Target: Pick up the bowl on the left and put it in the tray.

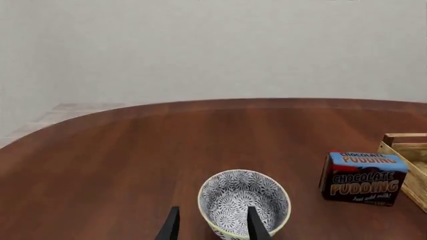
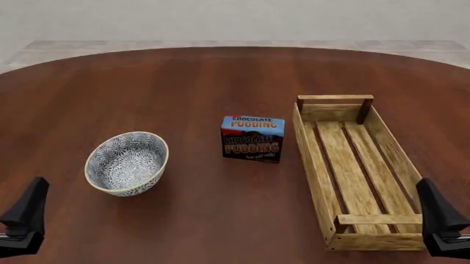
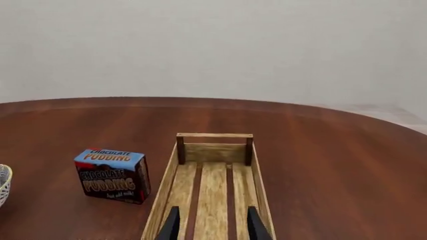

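The bowl is sitting upright on the worktop, mouth facing up, just ahead of the left hand and slightly toward the inner side of it; in the left wrist view one fingertip is showing in front of the bowl's near rim while the other is lying outside it, neither visibly touching. That hand is holding its fingers parted with nothing between them. The right hand is likewise parted and empty, hovering over the near end of the tray. The bowl is looking like glazed ceramic, so it is probably rigid, fairly heavy for its size, smooth enough to slip, and liable to chip if dropped; being round, it is offering no preferred direction, and the likeliest hold is a pinch across the rim wall, one finger inside and one outside. The tray is lying well off to the right of the left hand, its long axis running away from the arms, slats lengthwise. The chocolate pudding box is standing between bowl and tray, so the carry will probably need height to clear it.
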You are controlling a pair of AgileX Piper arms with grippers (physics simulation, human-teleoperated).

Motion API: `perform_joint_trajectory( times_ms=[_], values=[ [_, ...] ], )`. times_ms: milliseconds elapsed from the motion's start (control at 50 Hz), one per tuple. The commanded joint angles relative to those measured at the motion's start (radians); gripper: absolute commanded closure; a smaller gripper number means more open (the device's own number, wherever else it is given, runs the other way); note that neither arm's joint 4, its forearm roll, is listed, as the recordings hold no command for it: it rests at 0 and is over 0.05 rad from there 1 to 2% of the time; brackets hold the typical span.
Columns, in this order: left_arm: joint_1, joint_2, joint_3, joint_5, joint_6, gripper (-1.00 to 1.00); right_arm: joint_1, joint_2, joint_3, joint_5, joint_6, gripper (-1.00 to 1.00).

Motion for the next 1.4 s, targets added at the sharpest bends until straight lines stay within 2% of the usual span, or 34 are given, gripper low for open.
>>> perform_joint_trajectory(
  times_ms=[20, 220, 760, 940, 960, 980, 1020, 1400],
  values=[
    [-0.004, 0.000, -0.021, 0.015, 0.003, -1.00, 0.082, 0.000, -0.028, 0.022, 0.002, -1.00],
    [-0.001, -0.003, -0.027, 0.021, 0.005, -1.00, 0.175, 0.001, -0.071, 0.055, -0.015, -1.00],
    [0.013, -0.004, -0.043, 0.034, 0.009, -1.00, 0.259, 0.101, -0.112, -0.016, -0.023, -1.00],
    [0.011, -0.004, -0.045, 0.034, 0.009, -1.00, 0.316, 0.182, -0.131, -0.079, -0.019, -1.00],
    [0.016, -0.004, -0.043, 0.015, 0.053, -1.00, 0.332, 0.192, -0.131, -0.088, -0.021, -1.00],
    [0.013, -0.004, -0.041, 0.010, 0.067, -1.00, 0.341, 0.201, -0.131, -0.094, -0.016, -1.00],
    [0.011, -0.004, -0.045, 0.025, 0.029, -1.00, 0.342, 0.206, -0.139, -0.097, -0.026, -1.00],
    [0.034, -0.004, -0.064, 0.038, 0.024, -1.00, 0.414, 0.359, -0.174, -0.208, -0.003, -1.00]
  ],
)
